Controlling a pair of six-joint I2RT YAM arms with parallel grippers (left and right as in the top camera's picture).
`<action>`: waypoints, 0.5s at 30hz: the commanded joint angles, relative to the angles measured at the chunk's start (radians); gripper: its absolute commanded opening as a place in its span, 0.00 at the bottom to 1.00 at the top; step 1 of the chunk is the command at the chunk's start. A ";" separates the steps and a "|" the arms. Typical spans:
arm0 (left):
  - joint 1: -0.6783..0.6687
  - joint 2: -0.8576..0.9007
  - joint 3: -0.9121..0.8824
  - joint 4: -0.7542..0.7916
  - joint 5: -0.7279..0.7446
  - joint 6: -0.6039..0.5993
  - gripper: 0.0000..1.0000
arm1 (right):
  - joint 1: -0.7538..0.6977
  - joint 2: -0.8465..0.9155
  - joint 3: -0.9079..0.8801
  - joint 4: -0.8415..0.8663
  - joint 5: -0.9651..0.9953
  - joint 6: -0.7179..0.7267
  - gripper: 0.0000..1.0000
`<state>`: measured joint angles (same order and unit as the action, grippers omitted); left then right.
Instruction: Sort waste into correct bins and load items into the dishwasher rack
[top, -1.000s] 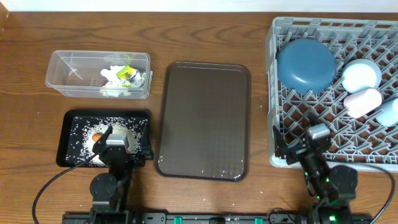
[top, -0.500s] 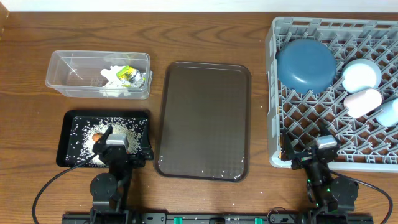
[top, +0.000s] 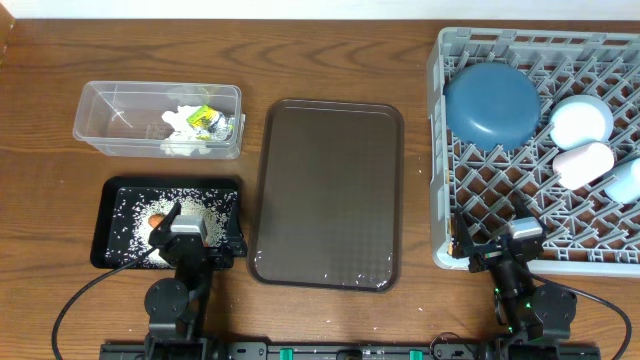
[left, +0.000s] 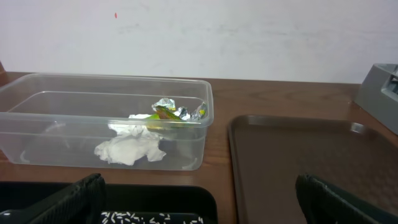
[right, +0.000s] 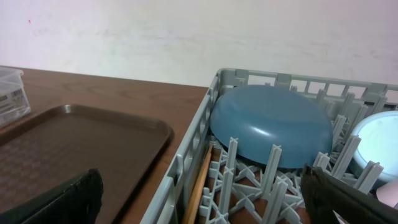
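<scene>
The clear tub (top: 110, 125) holds crumpled tissue (left: 129, 149) and a yellow-green wrapper (left: 174, 113). The black tray (top: 110, 190) holds rice grains (top: 195, 205) and a carrot (top: 157, 219). The grey rack (top: 440, 150) holds the dark-blue dish (top: 492, 103), light-blue bowl (top: 581, 121), pale pink cup (top: 583, 165) and light-blue cup (top: 625, 182). A wooden chopstick (right: 198, 186) lies along the rack's left wall. My left gripper (left: 199, 208) is open and empty over the black tray's near edge. My right gripper (right: 205, 205) is open and empty at the rack's front left corner.
The large brown serving tray (top: 328, 195) lies between the bins and the rack, with a few specks near its front edge. Bare wooden table surrounds everything. A white wall runs along the back.
My right gripper has drawn back toward the front edge and a little to the right, then stopped. The left arm has not moved.
</scene>
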<state>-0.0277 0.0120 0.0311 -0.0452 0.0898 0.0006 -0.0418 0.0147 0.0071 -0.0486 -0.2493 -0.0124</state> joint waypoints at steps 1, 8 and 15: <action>0.006 -0.002 -0.027 -0.016 -0.001 0.006 0.99 | -0.018 -0.009 -0.001 -0.006 0.013 -0.015 0.99; 0.006 -0.002 -0.027 -0.017 -0.001 0.006 0.99 | -0.018 -0.009 -0.001 -0.006 0.013 -0.015 0.99; 0.006 -0.002 -0.027 -0.020 -0.050 0.006 0.99 | -0.018 -0.009 -0.001 -0.006 0.013 -0.015 0.99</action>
<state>-0.0277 0.0120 0.0311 -0.0471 0.0711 0.0006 -0.0418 0.0147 0.0071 -0.0486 -0.2493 -0.0124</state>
